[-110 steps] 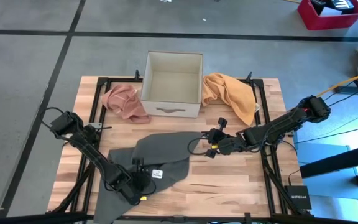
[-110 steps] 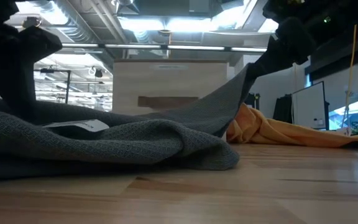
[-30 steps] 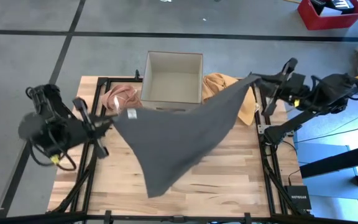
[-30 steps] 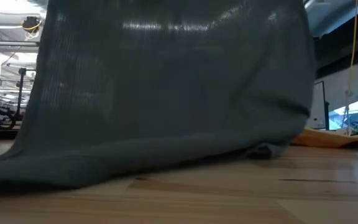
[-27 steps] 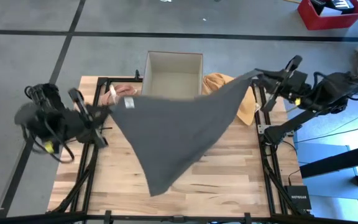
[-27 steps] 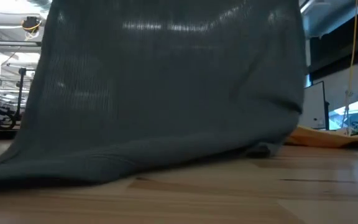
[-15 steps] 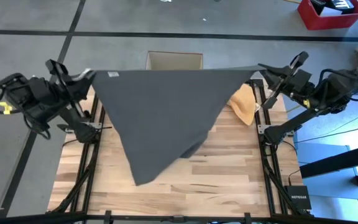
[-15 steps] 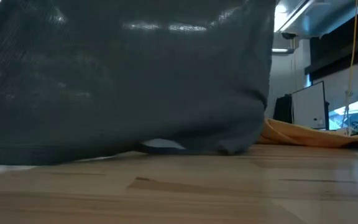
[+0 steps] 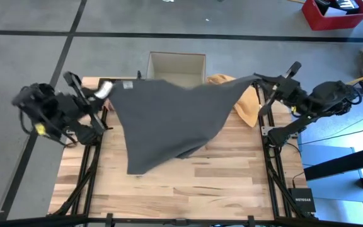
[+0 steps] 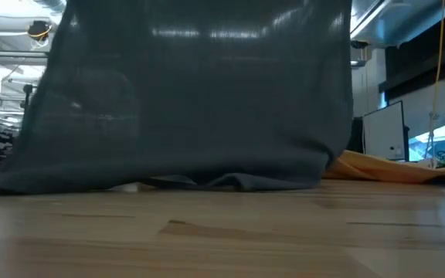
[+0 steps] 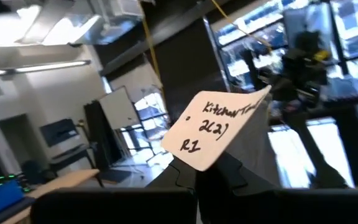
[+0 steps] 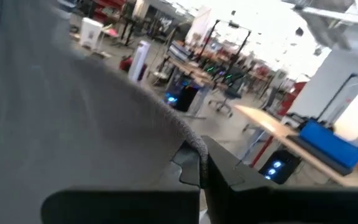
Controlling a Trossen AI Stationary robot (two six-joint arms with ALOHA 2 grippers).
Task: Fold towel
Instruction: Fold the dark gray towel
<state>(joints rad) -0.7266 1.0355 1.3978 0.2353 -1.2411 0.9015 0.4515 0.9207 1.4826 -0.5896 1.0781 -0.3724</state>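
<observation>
A dark grey towel hangs spread between my two raised grippers, above the table's far half. My left gripper is shut on its left upper corner, where a white handwritten tag sticks up. My right gripper is shut on the right upper corner. The top edge runs between them with a slight sag. The towel narrows to a low tip, and in the low view its bottom edge rests on the wooden table. My left gripper pinches the towel's tagged corner between its two fingers, which point about level toward the table's right side. The cloth hangs below and away from them. My right gripper pinches the opposite upper corner at the hem. Its fingers point about level toward the table's left, and the towel falls away in one broad sheet.
An open beige box stands at the far edge, its near side hidden behind the towel. An orange cloth lies crumpled at the far right. The table's near half is bare wood.
My left gripper has swung toward the table's far edge and risen, carrying the tagged corner with it. The top edge was drawn straight half a second ago and now sags a little. The hanging tip has slid toward the far left, its bottom edge still on the table.
</observation>
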